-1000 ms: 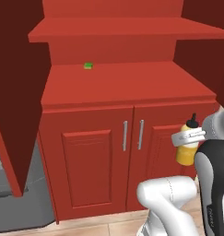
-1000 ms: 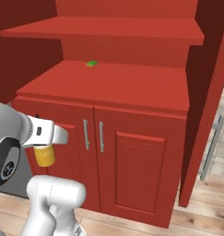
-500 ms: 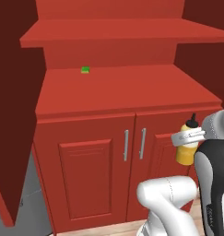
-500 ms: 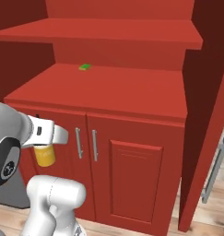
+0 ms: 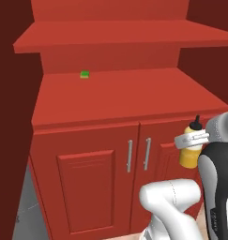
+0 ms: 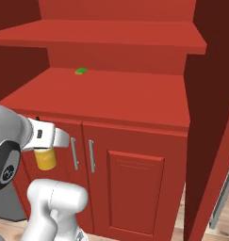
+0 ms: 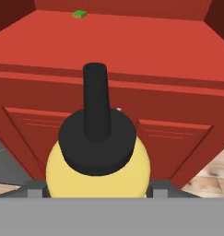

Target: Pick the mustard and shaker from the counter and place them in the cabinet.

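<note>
Tall all-red cabinet (image 5: 120, 101) fills the scene ahead: plain flat red shelf boards, red back wall, dark red side walls. Lower shelf is a broad flat red surface; a second shelf board runs above it, about flush with it at the front. Below the lower shelf, two panelled red doors (image 6: 134, 183) stand closed, each with a silver bar handle (image 5: 129, 155) beside the centre seam, the pair of handles upright and just apart.

White robot arm with dark joints rises in front of the doors, lower right in the left base view, lower left in the right base view.

Yellow squeeze bottle of mustard (image 5: 191, 151) with dark pointed cap is held upright in front of the closed doors, below the level of the lower shelf and off to the arm's side of the handles. In the hand view the black cap and rounded yellow shoulder (image 7: 98, 166) sit between the finger tips, cap pointing toward the shelf edge.

Two-finger gripper (image 6: 44, 137) clamped around the bottle's upper body, white fingers crossing it just under the cap; bottle hangs clear of doors and shelf.

Tiny green block (image 5: 85, 74) lies near the back of the lower shelf, toward its left, well apart from the bottle.
</note>
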{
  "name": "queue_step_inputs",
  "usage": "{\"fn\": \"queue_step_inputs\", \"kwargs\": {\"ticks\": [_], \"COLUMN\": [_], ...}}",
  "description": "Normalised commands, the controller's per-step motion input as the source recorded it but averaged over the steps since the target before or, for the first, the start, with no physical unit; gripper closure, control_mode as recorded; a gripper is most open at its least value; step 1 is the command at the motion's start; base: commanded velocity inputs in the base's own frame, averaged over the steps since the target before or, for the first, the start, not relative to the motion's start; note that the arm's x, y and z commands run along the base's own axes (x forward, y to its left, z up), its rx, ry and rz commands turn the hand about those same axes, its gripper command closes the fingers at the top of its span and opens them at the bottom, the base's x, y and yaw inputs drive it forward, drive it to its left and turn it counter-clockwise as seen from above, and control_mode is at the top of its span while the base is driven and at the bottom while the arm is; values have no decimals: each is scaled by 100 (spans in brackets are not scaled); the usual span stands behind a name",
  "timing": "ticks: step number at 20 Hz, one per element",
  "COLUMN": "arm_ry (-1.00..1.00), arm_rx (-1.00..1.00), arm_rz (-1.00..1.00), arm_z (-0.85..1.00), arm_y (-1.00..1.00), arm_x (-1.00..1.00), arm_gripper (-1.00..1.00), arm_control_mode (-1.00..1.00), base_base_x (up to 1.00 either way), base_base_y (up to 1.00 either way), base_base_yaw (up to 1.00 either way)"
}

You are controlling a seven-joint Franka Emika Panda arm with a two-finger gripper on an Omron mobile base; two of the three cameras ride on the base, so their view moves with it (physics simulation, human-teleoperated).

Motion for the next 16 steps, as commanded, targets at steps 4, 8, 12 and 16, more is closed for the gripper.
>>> {"fn": "queue_step_inputs", "kwargs": {"ticks": [4,8,12,16], "arm_ry": [0,0,0,0], "arm_rx": [0,0,0,0], "arm_rz": [0,0,0,0], "arm_z": [0,0,0,0], "arm_y": [0,0,0,0], "arm_x": [0,0,0,0], "arm_gripper": [100,100,100,100], "arm_control_mode": [100,100,100,100], "base_base_x": [46,40,38,29], "base_base_y": [0,0,0,0], "base_base_yaw": [-4,-4,-4,-3]}}
